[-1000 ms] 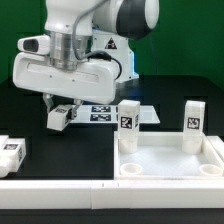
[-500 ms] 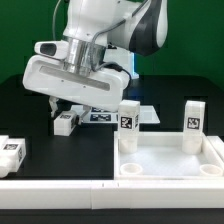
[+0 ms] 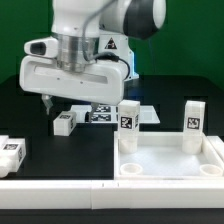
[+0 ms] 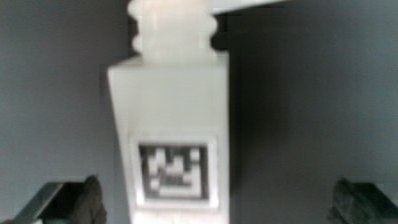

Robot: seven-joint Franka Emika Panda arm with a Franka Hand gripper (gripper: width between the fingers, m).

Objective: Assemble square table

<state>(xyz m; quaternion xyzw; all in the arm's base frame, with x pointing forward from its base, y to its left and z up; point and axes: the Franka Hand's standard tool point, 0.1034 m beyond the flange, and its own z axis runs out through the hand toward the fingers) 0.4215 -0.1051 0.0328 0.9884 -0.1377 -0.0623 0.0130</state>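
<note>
The square table top (image 3: pixel 170 168) is a white tray with a raised rim at the exterior view's lower right. Two white tagged legs (image 3: pixel 128 118) (image 3: pixel 193 115) stand upright in its far corners. A third leg (image 3: pixel 65 122) lies on the black table. My gripper (image 3: pixel 60 106) hovers just above this leg, open, holding nothing. In the wrist view the lying leg (image 4: pixel 169 120) shows its tag and sits between my open fingers, close to one fingertip (image 4: pixel 68 200); my gripper (image 4: pixel 217 205) is wide apart. A fourth leg (image 3: pixel 10 153) lies at the exterior view's left edge.
The marker board (image 3: pixel 105 113) lies flat behind the lying leg. A long white bar (image 3: pixel 60 190) runs along the front edge. The arm's body hides the table behind it.
The leg that was tilted in my fingers a second ago now lies on the table, let go. My hand has straightened up and stayed just above it.
</note>
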